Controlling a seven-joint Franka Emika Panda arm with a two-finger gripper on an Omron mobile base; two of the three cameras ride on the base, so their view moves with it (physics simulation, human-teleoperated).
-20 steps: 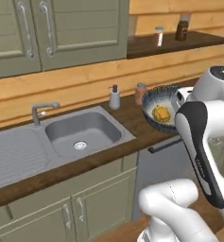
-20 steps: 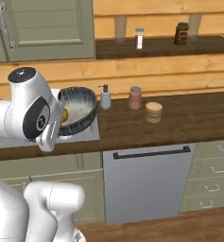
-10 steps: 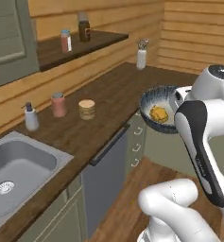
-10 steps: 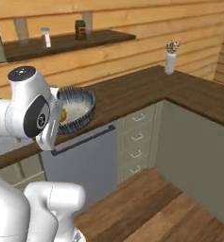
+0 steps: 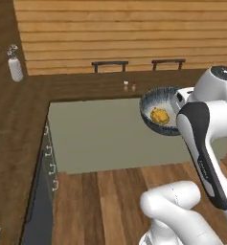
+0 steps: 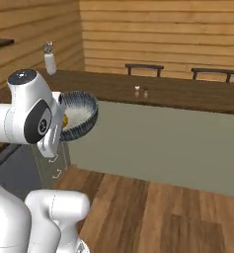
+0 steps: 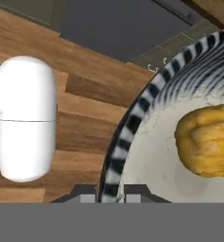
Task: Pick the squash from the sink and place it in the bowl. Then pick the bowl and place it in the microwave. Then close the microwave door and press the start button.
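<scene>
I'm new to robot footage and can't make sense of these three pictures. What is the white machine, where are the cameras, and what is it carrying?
The white machine is a robot arm on a base that can drive, in a simulated kitchen. Two pictures come from cameras on that base, behind the arm to its left and right. The third comes from a camera on the hand, looking along the end effector.

It carries a striped bowl, gripped by the rim, with a yellow-orange squash lying inside. Beyond it is a dark wooden counter with two small shakers and a white vase on it. Below is a wooden floor.
</scene>
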